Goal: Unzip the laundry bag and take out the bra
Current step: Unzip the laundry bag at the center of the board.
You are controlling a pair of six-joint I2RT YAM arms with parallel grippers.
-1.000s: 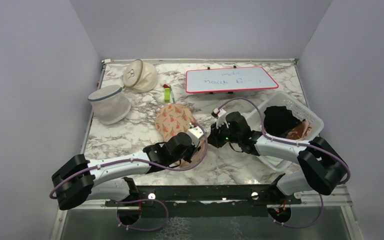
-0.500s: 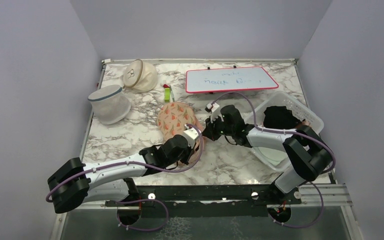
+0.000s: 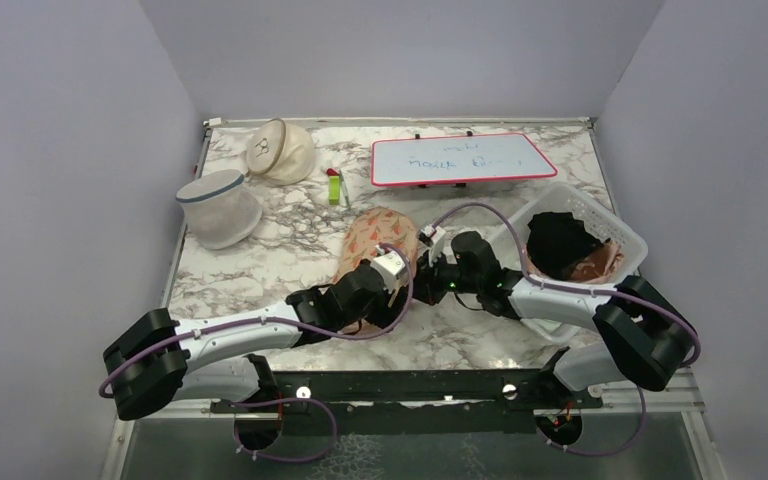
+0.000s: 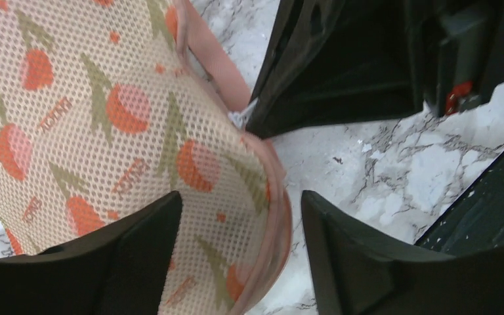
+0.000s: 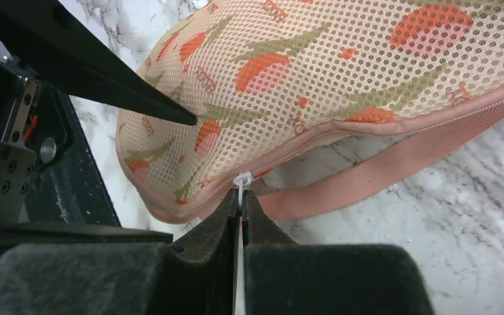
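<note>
The laundry bag (image 3: pixel 373 238) lies mid-table, peach mesh printed with red flowers, its zip closed along the pink edge. Seen from the left wrist, the laundry bag (image 4: pixel 105 118) fills the upper left. My left gripper (image 4: pixel 239 205) is open, one finger over the mesh and the other over bare marble, straddling the bag's near edge. In the top view the left gripper (image 3: pixel 392 272) sits at the bag's near end. My right gripper (image 5: pixel 239 197) is shut on the white zipper pull (image 5: pixel 243 178) at the seam of the laundry bag (image 5: pixel 341 79). The bra is hidden.
A white mesh cylinder (image 3: pixel 218 208) and a cream dome bag (image 3: pixel 280 150) stand at the back left. A red-framed whiteboard (image 3: pixel 460 158) lies at the back. A white basket (image 3: pixel 600 215) at the right holds a black cloth (image 3: pixel 558 243) and a brownish-pink garment (image 3: pixel 600 265).
My left gripper has opened and let go of the bag. The bag has shifted right and turned, following the right gripper, which still pinches the zipper pull.
</note>
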